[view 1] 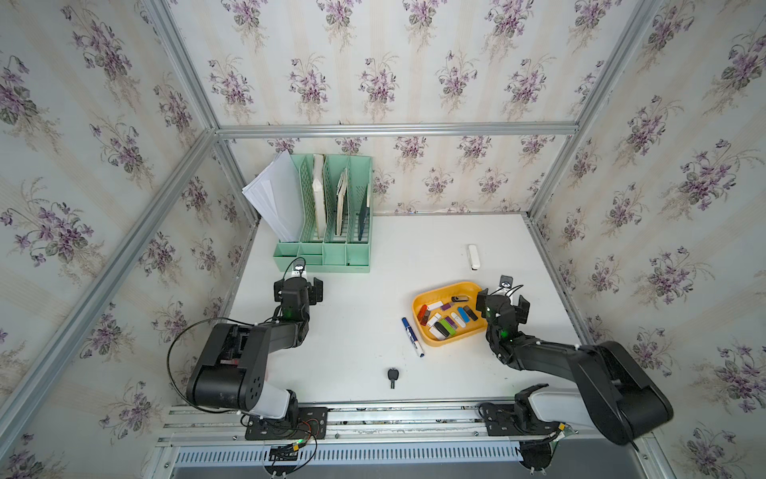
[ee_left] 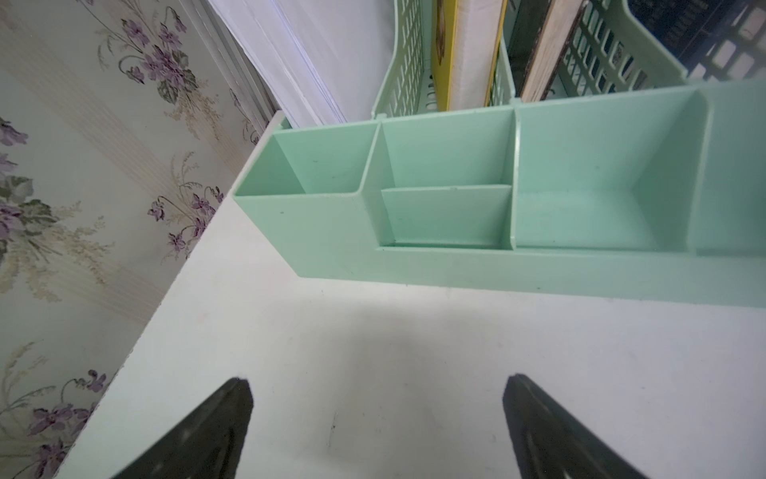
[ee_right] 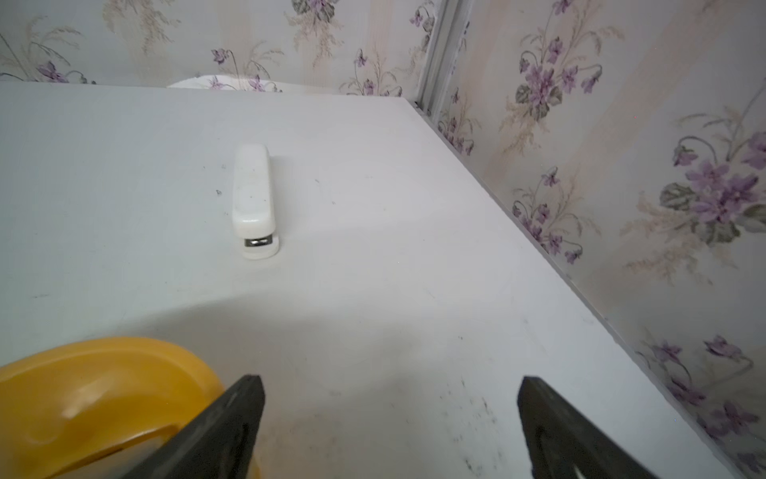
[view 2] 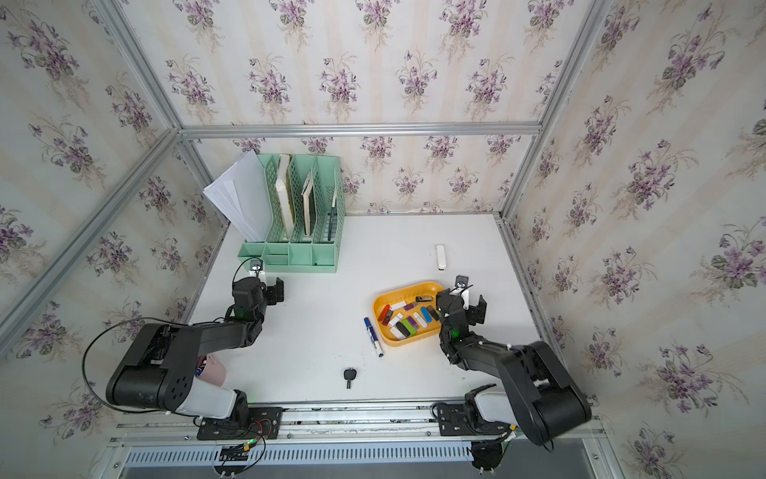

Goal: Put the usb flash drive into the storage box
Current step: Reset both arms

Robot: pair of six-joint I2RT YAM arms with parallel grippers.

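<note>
Fingers on my left gripper (ee_left: 377,378) and right gripper (ee_right: 389,379) stand apart, empty, while the usb flash drives (view 1: 463,315), light, rigid, slick, best pinched across their long sides, lie inside the storage box (view 1: 460,337) at right.

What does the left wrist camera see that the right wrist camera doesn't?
Only the left wrist view: the green organizer with papers and books. Only the right wrist view: the white stapler and a corner of the yellow box. Both: the white table, flowery wallpaper, and an open, empty hand, the left hand in one, the right hand in the other.
</note>
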